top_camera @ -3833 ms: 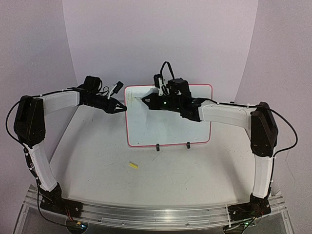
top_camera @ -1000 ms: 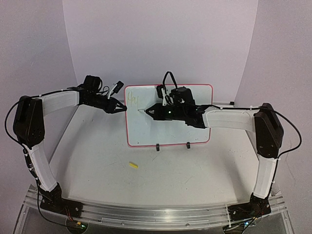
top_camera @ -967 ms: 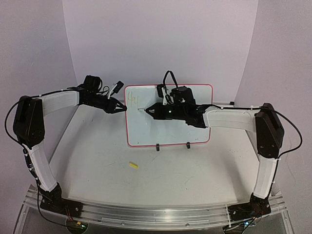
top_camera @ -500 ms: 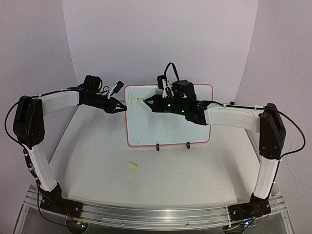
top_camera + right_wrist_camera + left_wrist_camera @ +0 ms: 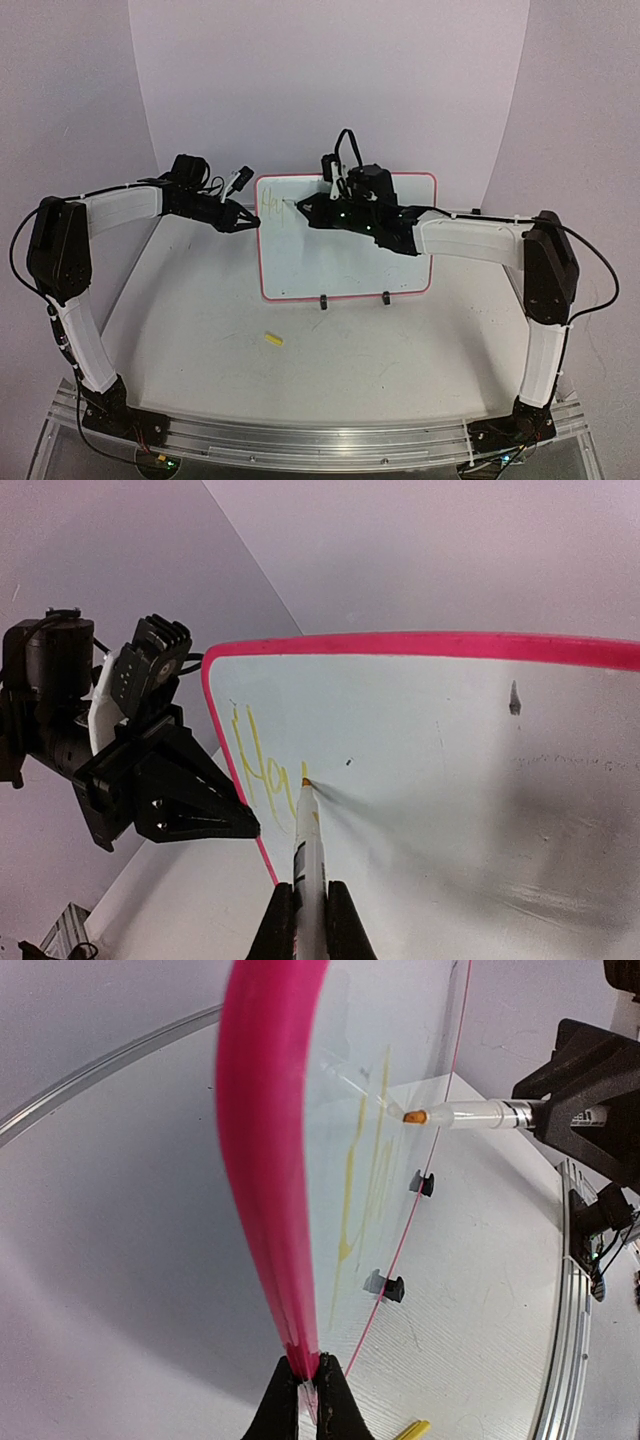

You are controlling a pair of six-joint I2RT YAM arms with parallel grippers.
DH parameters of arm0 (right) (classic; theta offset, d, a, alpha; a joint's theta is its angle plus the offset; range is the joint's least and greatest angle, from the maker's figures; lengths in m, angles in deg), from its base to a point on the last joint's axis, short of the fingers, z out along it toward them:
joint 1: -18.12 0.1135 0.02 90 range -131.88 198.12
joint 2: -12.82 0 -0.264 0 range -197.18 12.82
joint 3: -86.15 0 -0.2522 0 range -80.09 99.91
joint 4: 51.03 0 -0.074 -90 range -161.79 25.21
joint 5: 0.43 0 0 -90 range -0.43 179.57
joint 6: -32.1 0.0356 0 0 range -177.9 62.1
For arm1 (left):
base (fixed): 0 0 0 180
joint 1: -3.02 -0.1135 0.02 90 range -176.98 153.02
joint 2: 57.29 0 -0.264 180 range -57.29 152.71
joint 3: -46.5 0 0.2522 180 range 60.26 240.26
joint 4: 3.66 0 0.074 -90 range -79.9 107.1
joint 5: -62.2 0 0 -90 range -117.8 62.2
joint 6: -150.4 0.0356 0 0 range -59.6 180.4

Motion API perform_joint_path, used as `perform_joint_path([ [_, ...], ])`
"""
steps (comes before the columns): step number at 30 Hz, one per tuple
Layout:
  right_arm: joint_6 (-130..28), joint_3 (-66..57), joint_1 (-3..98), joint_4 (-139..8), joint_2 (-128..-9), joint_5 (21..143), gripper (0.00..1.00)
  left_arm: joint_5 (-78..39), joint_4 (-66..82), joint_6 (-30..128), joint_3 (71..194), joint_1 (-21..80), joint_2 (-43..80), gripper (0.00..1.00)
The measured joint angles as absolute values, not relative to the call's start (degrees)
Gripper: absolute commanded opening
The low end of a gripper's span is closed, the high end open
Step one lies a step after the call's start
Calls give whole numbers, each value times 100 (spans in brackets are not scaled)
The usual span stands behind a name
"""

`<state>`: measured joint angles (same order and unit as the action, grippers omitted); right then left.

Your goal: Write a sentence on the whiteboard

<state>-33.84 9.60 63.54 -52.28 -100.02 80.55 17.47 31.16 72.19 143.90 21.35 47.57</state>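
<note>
On the whiteboard (image 5: pixel 350 265) the sentence (image 5: pixel 262 773) has grown; right end effector (image 5: pixel 307 908) grips marker (image 5: pixel 306 850), left end effector (image 5: pixel 306 1400) rim.

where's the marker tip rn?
Right wrist view: the marker in the right gripper has its tip at the whiteboard's upper left, just right of the yellow letters, near the left gripper's pinched edge.
</note>
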Motion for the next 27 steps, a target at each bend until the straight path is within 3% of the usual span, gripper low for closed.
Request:
perform_joint_path([
  [27, -3384, 542, 6401, -5192, -9807, 8265, 0, 1725, 3116, 7219, 14390, 2146, 4757, 0],
])
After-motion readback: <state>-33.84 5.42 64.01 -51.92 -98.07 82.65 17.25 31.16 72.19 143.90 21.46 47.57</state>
